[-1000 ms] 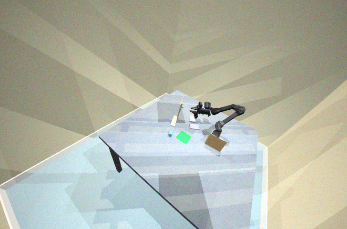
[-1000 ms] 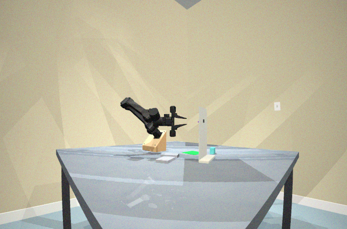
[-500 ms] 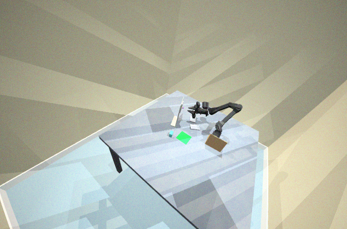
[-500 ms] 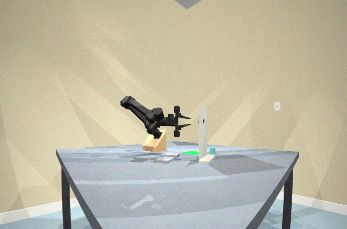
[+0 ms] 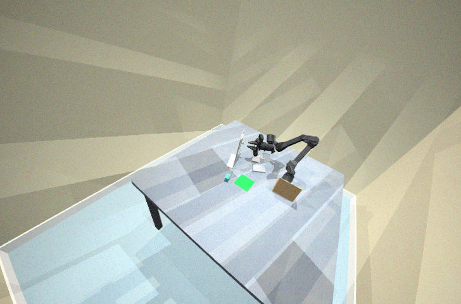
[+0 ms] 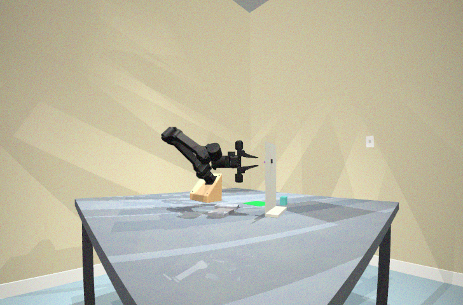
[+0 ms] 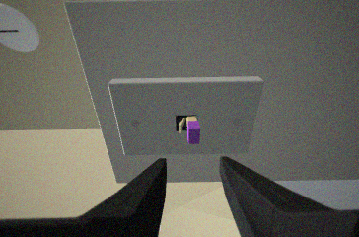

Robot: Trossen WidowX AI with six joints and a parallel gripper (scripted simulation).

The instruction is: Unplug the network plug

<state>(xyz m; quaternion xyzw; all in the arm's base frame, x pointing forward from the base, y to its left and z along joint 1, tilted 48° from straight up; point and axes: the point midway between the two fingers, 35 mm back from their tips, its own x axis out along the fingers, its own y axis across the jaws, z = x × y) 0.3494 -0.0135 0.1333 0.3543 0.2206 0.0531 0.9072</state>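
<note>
A purple plug [image 7: 193, 132] [image 6: 263, 162] [image 5: 242, 143] sits in the socket of the grey upright panel [image 7: 296, 49] [image 6: 270, 180] [image 5: 238, 150]. A thin beige tab lies along its top. My gripper [image 7: 192, 164] [image 6: 257, 161] [image 5: 250, 144] is level with the plug and a short way in front of it, not touching it. Its fingers stand partly open, one above the other, with nothing between them. The green marked square [image 5: 244, 182] [image 6: 254, 203] lies flat on the table near the panel's foot.
A small teal block [image 5: 227, 177] [image 6: 283, 201] stands beside the panel's cream foot [image 6: 275, 211]. Two flat pale plates [image 5: 258, 167] [image 6: 222, 210] lie on the table below the arm. The arm's wooden base [image 5: 287, 189] [image 6: 207, 190] stands behind them.
</note>
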